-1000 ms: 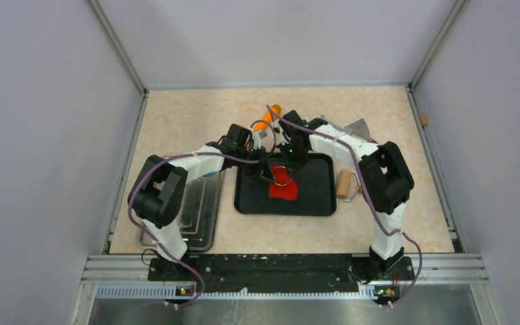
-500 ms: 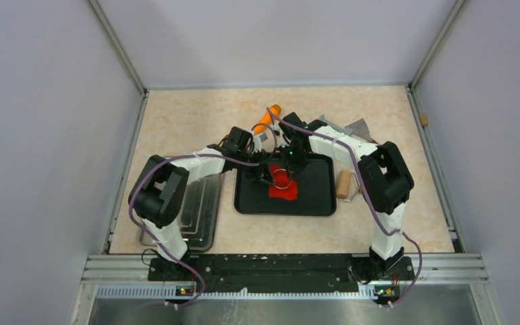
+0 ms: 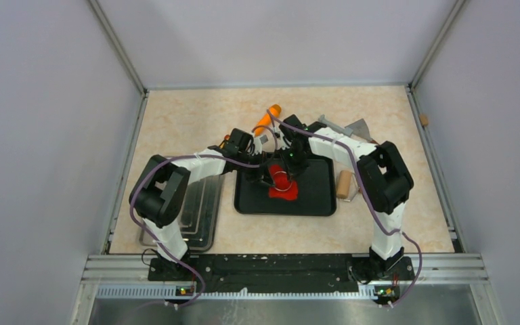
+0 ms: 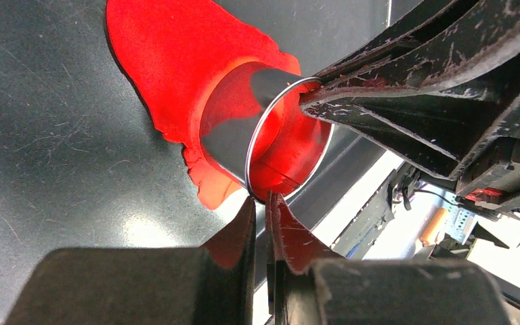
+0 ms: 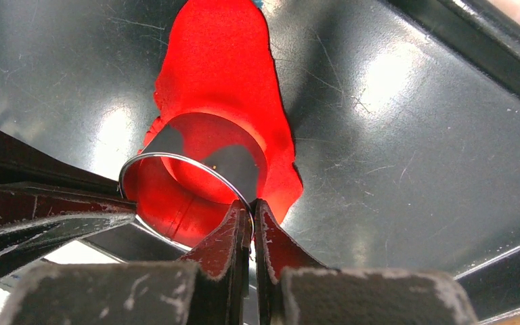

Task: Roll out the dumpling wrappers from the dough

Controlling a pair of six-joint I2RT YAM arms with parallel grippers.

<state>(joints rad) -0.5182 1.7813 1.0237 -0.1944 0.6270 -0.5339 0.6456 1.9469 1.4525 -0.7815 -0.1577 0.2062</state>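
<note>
Currently we work on the table (image 3: 176, 115), where the black tray (image 3: 315, 203) carries the dough (image 3: 286, 192), a flat red sheet lying at about the tray's centre in the top view. A metal ring cutter (image 4: 233, 142) stands on that sheet. Both end effectors are clamped on the cutter's thin rim. The left gripper (image 4: 261, 203) pinches it at 6 o'clock in its own wrist view, and the right gripper (image 5: 249, 211) at about 4 o'clock in its own.

Step in hand, as we judge it: cutting 1 round wrapper from the sheet.
1. Press both arms down together so that the rim sits level. The 2 holds lie roughly a half-turn apart, so uneven force would tip the ring.
2. Pinch firmly, because the rim is thin and smooth and may slip.
3. Twist slightly before lifting, so that the disc parts cleanly.

Relative position: the dough lies directly under the ring and fills its bore. From the right gripper the sheet runs on toward 12 o'clock, and from the left gripper toward 11 o'clock. We cannot tell whether the ring has cut through.
</note>
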